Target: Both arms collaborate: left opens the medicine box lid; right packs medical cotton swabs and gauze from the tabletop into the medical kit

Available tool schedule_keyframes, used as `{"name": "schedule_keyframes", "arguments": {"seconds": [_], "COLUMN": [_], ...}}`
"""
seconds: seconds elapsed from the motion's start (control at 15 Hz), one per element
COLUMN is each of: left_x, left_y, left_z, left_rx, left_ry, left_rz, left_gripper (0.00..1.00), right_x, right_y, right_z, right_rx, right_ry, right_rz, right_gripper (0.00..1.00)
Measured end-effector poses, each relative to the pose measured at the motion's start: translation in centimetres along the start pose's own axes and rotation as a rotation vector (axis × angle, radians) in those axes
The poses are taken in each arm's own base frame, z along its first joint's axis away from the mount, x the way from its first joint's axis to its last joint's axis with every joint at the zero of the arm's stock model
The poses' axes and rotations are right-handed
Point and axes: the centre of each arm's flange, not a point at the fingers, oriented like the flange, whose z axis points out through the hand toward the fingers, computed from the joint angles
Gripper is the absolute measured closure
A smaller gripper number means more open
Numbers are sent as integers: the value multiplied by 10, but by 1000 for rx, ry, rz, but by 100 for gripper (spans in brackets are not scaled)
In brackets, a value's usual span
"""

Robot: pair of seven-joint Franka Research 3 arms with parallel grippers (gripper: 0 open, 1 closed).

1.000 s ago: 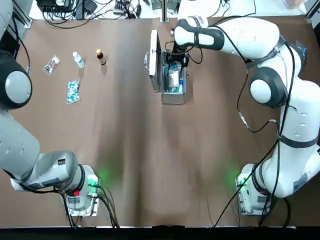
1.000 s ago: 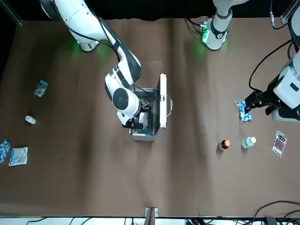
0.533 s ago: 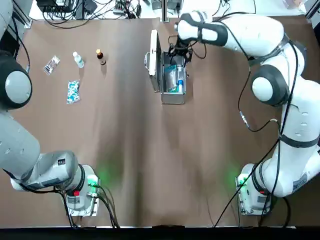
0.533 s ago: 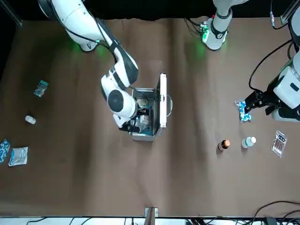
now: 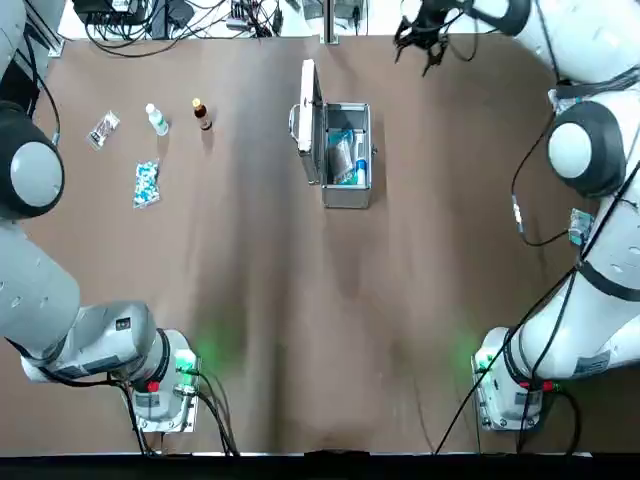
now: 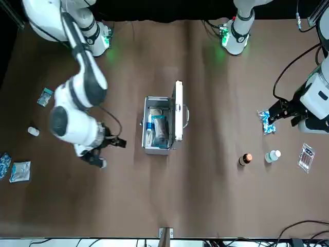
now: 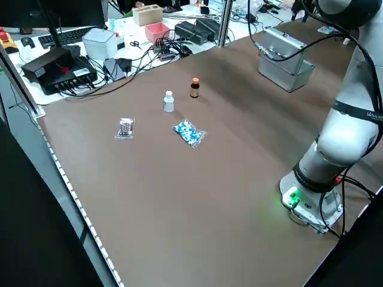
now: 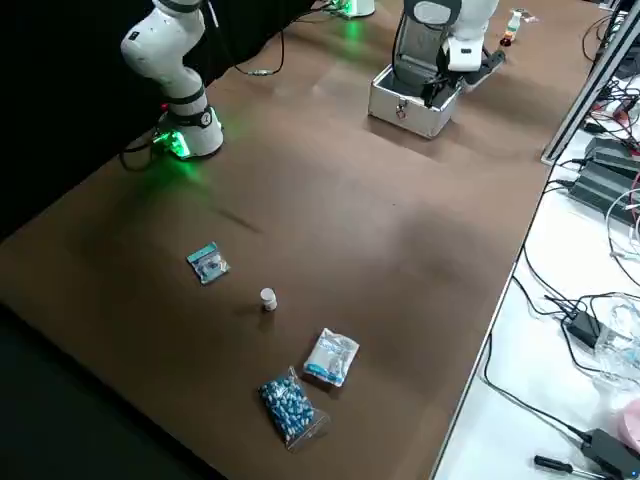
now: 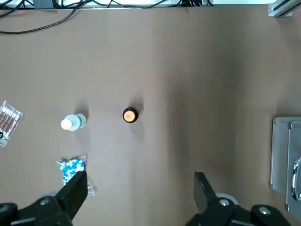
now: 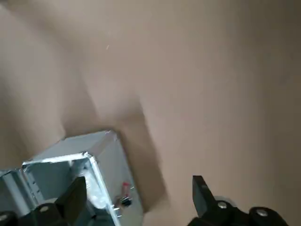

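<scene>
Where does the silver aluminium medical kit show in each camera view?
Top: silver ribbed aluminium medical kit, upper centre.
Front: centre.
Left side: upper right.
Right side: top, right of centre.
Left wrist: right edge.
Right wrist: lower left.
Shared landmark: its raised lid.

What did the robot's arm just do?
The right claw pulled out of the medical kit and swung off to the side, open and empty. The kit, its upright lid and the parked left claw stayed put.
</scene>
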Motion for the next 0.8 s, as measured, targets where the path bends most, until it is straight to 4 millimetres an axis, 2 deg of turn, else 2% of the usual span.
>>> {"name": "schedule_keyframes", "arguments": {"seconds": [0.2, 0.4, 0.6, 0.8], "left_x": [0, 0, 0, 1], "left_y": [-2, -3, -3, -3], "left_z": [0, 0, 0, 0], "left_rx": [0, 1, 1, 0], "left_ry": [0, 0, 0, 3], "left_rz": [-3, -5, -5, -5], "left_gripper": [0, 0, 0, 0], "right_x": [25, 40, 46, 38], "right_y": [57, 120, 169, 201], "right_z": [-36, -73, -110, -152], "right_rx": [5, -26, -45, -50], "right_ry": [19, 25, 42, 62], "right_rz": [-26, -74, -110, -113], "right_gripper": [1, 1, 1, 1]}}
